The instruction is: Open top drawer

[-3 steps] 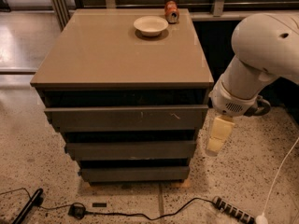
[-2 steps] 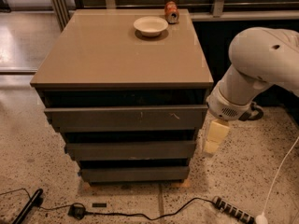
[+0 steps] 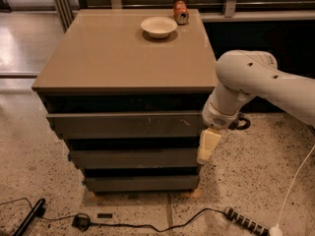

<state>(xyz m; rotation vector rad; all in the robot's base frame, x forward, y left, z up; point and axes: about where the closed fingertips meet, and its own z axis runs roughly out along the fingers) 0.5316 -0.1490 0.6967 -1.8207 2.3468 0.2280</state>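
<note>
The top drawer (image 3: 125,125) sits directly under the worktop (image 3: 118,58), the widest of three dark grey-brown fronts. It is flat, has no handle, and carries a few pale scratches right of centre. Its long axis runs level across the view, and a dark gap separates its upper edge from the slab above. From this angle it looks closed or nearly so.

My end effector (image 3: 207,146) hangs from the wrist just beside the drawer's right end as the camera sees it. It points down and sits a little low, so its tip reaches past the drawer's bottom edge to the level of the second drawer (image 3: 133,158). The drawer therefore lies to the left of it and slightly up. The end effector is open, but I cannot tell whether it touches the cabinet. I can see nothing held in it.

As I judge it, with no handle I need a hold on the front's edge or in the gap above, followed by a straight pull toward the camera, square to the drawer's long axis. Pulling from the far right end could skew the drawer in its runners.

The bottom drawer (image 3: 140,183) is the narrowest. A pale bowl (image 3: 158,26) stands on the worktop near its back edge, with an orange can (image 3: 180,12) just behind it. Both are well apart from my arm. The floor is speckled stone, with a black cable running to a power strip (image 3: 246,220) at lower right.
</note>
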